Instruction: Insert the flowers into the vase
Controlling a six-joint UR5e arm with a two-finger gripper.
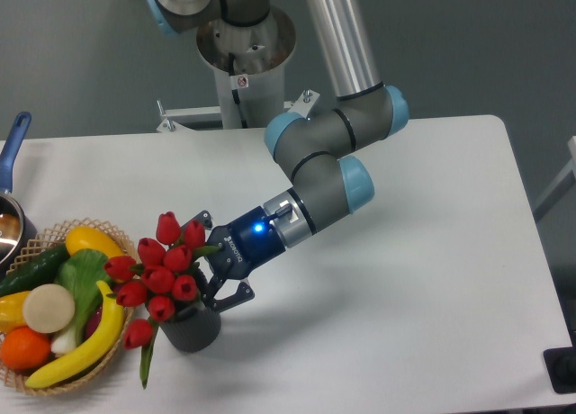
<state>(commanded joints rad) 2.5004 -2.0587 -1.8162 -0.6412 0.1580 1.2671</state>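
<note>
Red tulip heads of the flowers stood bunched above the vase, leaning toward the wicker basket beside it, with one long leaf drooping down the vase's outer wall on the basket side. Your gripper sat just beside the bunch, on the side away from the basket and directly over the vase's rim. Its jaws looked to have let go of the stems, though the blooms hid the contact itself, so you could only take that as likely.

To do this step well, you needed to bring the stems closer to upright before letting go, since the heavy heads leaned outward and could tip the bunch over the rim toward the basket. You would have done best to push the stem ends well down into the dark ribbed cup, then part the jaws slowly and back off along the arm's own line, away from the basket, so a finger did not snag a leaf or drag the vase across the white table.
</note>
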